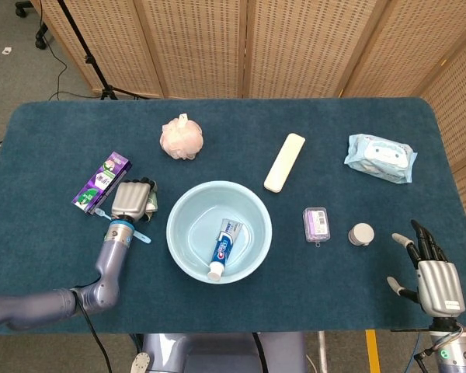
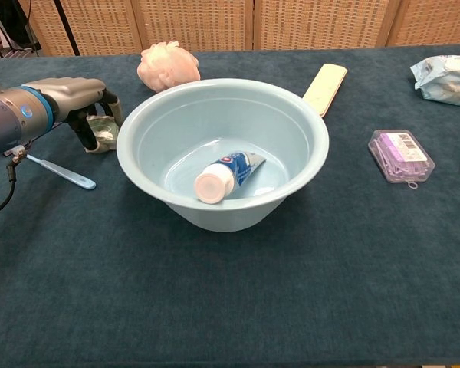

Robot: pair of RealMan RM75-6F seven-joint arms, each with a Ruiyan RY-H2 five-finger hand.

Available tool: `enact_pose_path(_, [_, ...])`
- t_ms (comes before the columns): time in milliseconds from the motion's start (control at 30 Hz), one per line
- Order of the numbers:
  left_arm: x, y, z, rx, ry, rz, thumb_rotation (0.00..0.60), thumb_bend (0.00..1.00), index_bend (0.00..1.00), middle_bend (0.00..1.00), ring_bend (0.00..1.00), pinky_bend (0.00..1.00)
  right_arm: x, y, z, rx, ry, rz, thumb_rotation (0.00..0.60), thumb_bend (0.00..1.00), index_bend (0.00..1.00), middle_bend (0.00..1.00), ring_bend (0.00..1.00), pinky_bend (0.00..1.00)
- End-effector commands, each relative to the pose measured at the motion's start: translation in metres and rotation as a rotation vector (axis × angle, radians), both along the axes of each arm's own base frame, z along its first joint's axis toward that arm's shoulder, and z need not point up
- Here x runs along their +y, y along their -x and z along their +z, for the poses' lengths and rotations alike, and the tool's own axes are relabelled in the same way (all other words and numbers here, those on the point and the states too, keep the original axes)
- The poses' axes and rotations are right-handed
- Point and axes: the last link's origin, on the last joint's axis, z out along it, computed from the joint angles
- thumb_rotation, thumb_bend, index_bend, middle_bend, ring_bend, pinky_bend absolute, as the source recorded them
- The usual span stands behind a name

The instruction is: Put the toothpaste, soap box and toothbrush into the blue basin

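Fingers of the left hand (image 1: pixel 132 199) are curling around the soap box (image 2: pixel 101 130), readying a lift toward the blue basin (image 1: pixel 183 249) beside it; the right hand (image 1: pixel 433 281) is resting splayed, holding nothing.

On the table stood one blue basin (image 1: pixel 177 250), one toothpaste tube (image 1: pixel 224 248), one toothbrush (image 2: pixel 61 171) and one soap box (image 2: pixel 102 132). Also one pink bath pouf (image 1: pixel 181 138), one cream case (image 1: pixel 284 162), one wipes pack (image 1: pixel 380 157), one purple carton (image 1: pixel 102 179), one small purple box (image 1: pixel 316 224) and one small round jar (image 1: pixel 362 234). Two robot hands were counted: the left hand (image 1: pixel 131 199) and the right hand (image 1: pixel 432 272).
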Motion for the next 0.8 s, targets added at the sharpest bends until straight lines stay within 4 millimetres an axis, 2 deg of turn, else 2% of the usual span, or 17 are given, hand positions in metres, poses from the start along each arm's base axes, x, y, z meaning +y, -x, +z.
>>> enact_pose_path(33, [0.0, -0.003, 0.002, -0.012, -0.017, -0.008, 0.6, 0.37, 0.72, 0.34, 0.35, 0.33, 0.0, 0.0, 0.0, -0.001, 0.0, 0.0, 0.6, 0.2, 0.21, 0.0, 0.0, 0.21])
enact_pose_path(133, [0.002, -0.008, 0.006, -0.045, -0.043, -0.022, 0.6, 0.37, 0.73, 0.36, 0.37, 0.34, 0.0, 0.001, 0.0, -0.002, 0.0, -0.003, 0.6, 0.2, 0.21, 0.0, 0.0, 0.21])
enact_pose_path(567, [0.004, -0.043, 0.051, -0.196, -0.169, -0.1, 0.6, 0.37, 0.74, 0.37, 0.38, 0.35, 0.0, 0.0, 0.001, -0.009, 0.001, -0.005, 0.6, 0.2, 0.21, 0.0, 0.0, 0.21])
enact_pose_path(700, [-0.004, -0.062, 0.058, -0.28, -0.188, -0.156, 0.6, 0.37, 0.74, 0.37, 0.38, 0.35, 0.0, 0.0, 0.001, -0.011, -0.002, -0.004, 0.6, 0.2, 0.21, 0.0, 0.0, 0.21])
enact_pose_path(800, [-0.02, -0.087, 0.055, -0.369, -0.171, -0.249, 0.6, 0.37, 0.74, 0.37, 0.38, 0.35, 0.001, -0.001, 0.001, -0.012, -0.004, -0.005, 0.6, 0.2, 0.21, 0.0, 0.0, 0.21])
